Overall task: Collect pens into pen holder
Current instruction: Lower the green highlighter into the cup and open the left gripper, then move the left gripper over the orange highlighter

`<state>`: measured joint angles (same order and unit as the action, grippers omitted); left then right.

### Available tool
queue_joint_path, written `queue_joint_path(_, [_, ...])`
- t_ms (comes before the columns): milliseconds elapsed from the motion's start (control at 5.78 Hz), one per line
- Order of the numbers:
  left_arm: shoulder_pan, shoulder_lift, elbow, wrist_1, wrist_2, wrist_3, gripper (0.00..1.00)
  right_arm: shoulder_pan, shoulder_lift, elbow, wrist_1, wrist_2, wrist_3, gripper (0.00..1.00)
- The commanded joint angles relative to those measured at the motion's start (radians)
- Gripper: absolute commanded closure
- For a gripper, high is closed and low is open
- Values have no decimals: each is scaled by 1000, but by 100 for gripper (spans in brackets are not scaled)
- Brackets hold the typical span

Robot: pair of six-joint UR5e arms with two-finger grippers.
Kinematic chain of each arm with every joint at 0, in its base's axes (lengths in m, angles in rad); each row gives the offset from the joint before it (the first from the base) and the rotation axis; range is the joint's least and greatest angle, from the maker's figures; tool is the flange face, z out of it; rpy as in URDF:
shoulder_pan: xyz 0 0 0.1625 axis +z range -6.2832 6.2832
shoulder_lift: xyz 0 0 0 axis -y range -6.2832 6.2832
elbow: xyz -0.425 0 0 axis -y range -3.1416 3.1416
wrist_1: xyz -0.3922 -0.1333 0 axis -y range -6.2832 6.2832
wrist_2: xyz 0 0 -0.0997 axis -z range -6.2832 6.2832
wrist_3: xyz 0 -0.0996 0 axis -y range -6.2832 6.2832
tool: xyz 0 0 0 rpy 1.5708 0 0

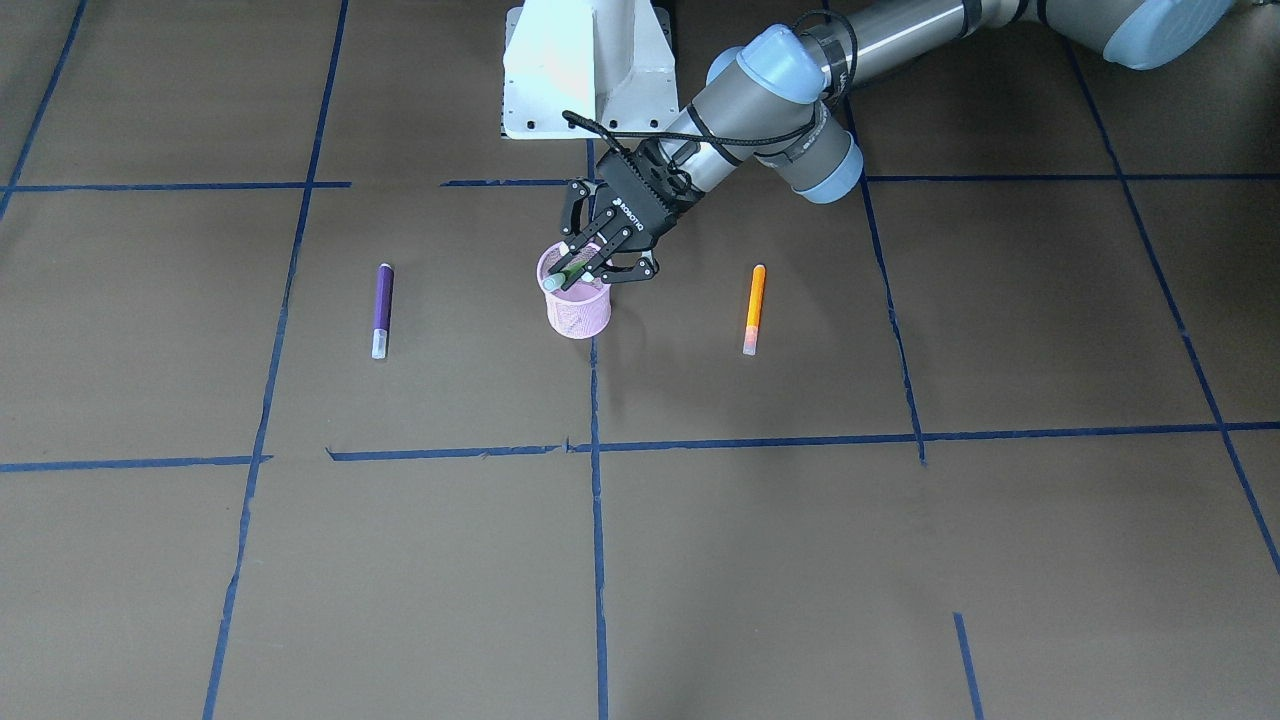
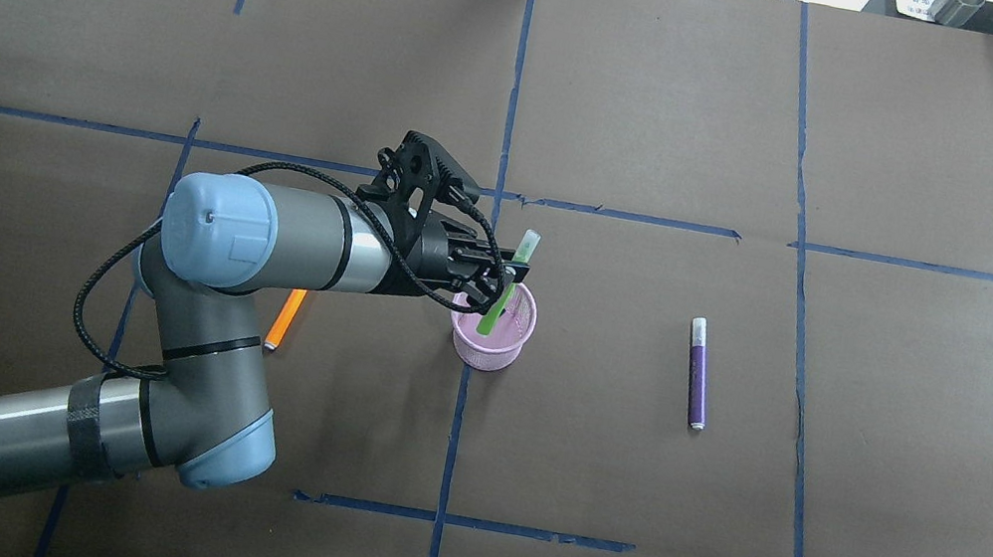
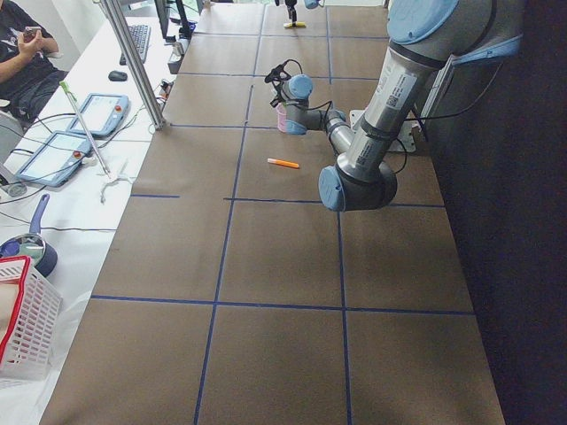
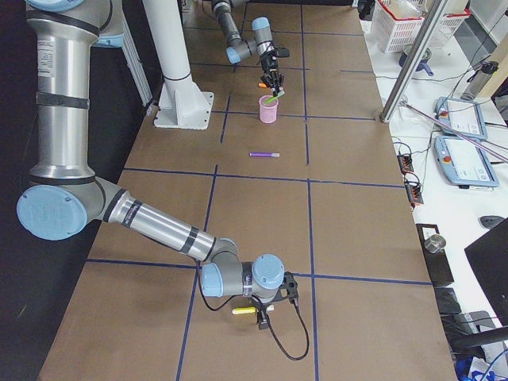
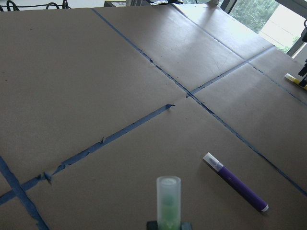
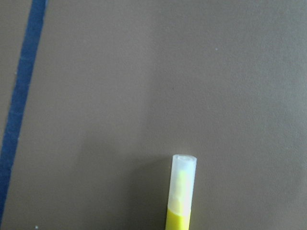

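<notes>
Brown worktop (image 2: 902, 508) gridded with blue tape (image 2: 453, 433).
Alongside it: two tablets (image 3: 97, 113), a red-rimmed white basket (image 3: 27, 341), a seated person (image 3: 22, 57).

Robot lab: taped table (image 2: 688, 99), teach pendants (image 4: 462, 119)

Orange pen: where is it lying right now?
In the overhead view the orange pen lies flat on the robot's left side, partly hidden under the left arm, apart from the pink pen holder to its right.

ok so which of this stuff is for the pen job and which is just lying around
For the job: green pen, purple pen, orange pen, yellow pen, pink pen holder.
Just lying about: white basket, pan, tablets.
</notes>
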<state>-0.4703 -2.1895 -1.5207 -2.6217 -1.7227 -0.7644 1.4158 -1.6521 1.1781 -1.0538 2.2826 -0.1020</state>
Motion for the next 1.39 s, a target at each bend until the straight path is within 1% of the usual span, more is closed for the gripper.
queue_joint_path(0, [1, 7, -6, -3, 2, -3, 9, 0, 0, 2, 0, 0, 1, 0])
queue_joint_path(173, [2, 7, -7, -3, 6, -36, 0, 0, 0, 2, 0, 0, 2, 0])
queue_joint_path(346, [1, 4, -21, 8, 6, -96, 0, 0, 0, 2, 0, 2, 2, 0])
queue_joint_path(519, [-16, 5, -44, 31, 5, -101, 0, 0, 0, 2, 0, 2, 2, 0])
queue_joint_path(693, [-62, 5, -77, 148, -6, -116, 0, 0, 0, 2, 0, 2, 4, 0])
queue_joint_path(866, [-111, 5, -140, 322, -59, -116, 0, 0, 0, 2, 0, 2, 4, 0])
queue_joint_path(1039, [-219, 4, -168, 497, -247, -121, 0, 0, 0, 2, 0, 3, 5, 0])
queue_joint_path(1212, [-305, 8, -173, 614, -411, -121, 0, 0, 0, 2, 0, 3, 13, 0])
